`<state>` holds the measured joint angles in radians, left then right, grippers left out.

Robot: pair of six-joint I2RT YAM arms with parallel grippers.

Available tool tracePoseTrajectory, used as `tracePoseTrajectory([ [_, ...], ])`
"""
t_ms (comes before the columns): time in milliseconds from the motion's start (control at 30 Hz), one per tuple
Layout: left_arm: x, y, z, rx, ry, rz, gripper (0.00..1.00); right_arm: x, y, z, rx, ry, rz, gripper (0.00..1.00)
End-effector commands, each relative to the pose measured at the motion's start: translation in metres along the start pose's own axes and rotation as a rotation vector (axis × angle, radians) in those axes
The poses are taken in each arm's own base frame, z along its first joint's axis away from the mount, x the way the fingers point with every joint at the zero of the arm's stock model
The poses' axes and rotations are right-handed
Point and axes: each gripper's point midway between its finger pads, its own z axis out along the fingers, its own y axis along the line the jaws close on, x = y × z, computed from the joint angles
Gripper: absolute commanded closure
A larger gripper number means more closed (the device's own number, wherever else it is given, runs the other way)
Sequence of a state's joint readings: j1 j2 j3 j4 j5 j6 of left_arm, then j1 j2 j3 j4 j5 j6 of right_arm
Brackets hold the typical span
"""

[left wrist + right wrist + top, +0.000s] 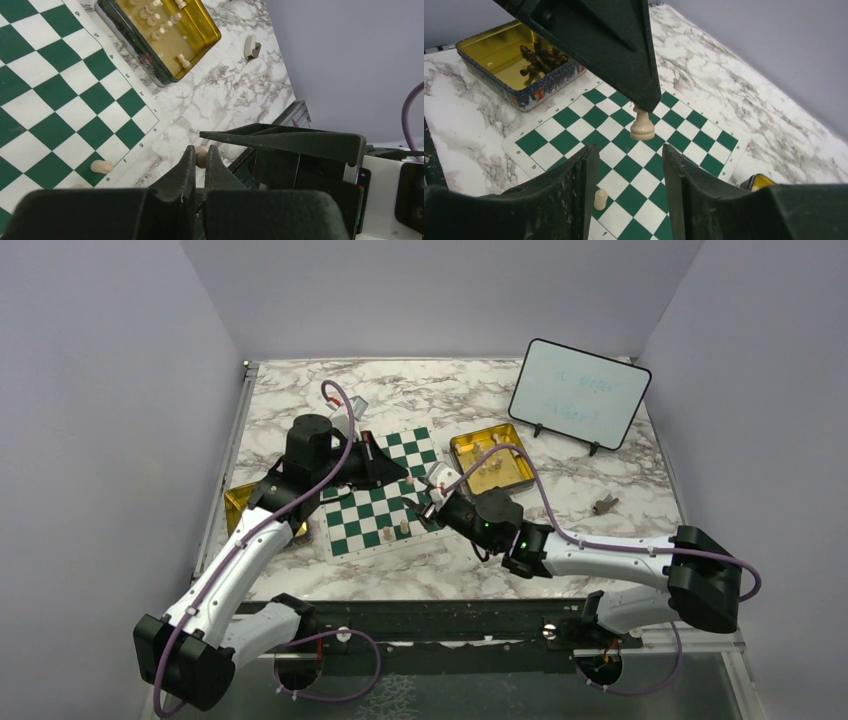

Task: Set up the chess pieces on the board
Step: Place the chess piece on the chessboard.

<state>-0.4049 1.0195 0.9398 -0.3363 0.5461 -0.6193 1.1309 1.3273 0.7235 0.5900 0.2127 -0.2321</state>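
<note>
Pinching a cream pawn (642, 125) by its head, the left tool (201, 153) is clamped, board (574, 118) below it; likely light, rigid, slick, so grip the neck; the right tool (630, 150) gapes empty.

Over board (362, 526): left claw (404, 480), right claw (422, 506)

Board (360, 520) is laid on the table (450, 390). A tin (459, 450) is set just beside its right edge, chess pieces (159, 33) lying inside; a second tin (238, 502) at its left. Whiteboard (578, 393) is propped behind the right tin. Two more are stood on the board's near rows.
</note>
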Motion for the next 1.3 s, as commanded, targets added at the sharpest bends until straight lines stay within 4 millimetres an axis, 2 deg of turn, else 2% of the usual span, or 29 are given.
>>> tracePoseTrajectory([
  [0,-0.009,0.032,0.012,-0.12,-0.05,0.05,1.0,0.018,-0.01,-0.012,0.092,0.076,0.135,0.42],
  [100,-0.009,0.052,0.02,-0.193,-0.046,0.052,1.0,0.031,-0.016,-0.02,0.133,0.136,0.19,0.35],
  [200,-0.009,0.063,0.03,-0.26,-0.048,0.075,1.0,0.044,-0.027,-0.03,0.192,0.185,0.245,0.24],
  [500,-0.005,0.079,0.078,-0.461,-0.055,0.202,1.0,0.106,-0.104,-0.075,0.455,0.328,0.483,0.13],
  [633,0.004,0.086,0.098,-0.528,-0.075,0.249,1.0,0.123,-0.124,-0.097,0.548,0.359,0.544,0.11],
  [767,0.019,0.094,0.113,-0.57,-0.095,0.299,1.0,0.128,-0.137,-0.116,0.626,0.348,0.574,0.0],
  [900,0.038,0.109,0.129,-0.614,-0.063,0.332,1.0,0.128,-0.144,-0.132,0.686,0.325,0.585,0.0],
  [1000,0.047,0.112,0.138,-0.623,-0.048,0.346,1.0,0.127,-0.145,-0.139,0.696,0.314,0.587,0.0],
  [1267,0.064,0.127,0.139,-0.663,-0.068,0.346,1.0,0.126,-0.149,-0.147,0.719,0.296,0.59,0.0],
])
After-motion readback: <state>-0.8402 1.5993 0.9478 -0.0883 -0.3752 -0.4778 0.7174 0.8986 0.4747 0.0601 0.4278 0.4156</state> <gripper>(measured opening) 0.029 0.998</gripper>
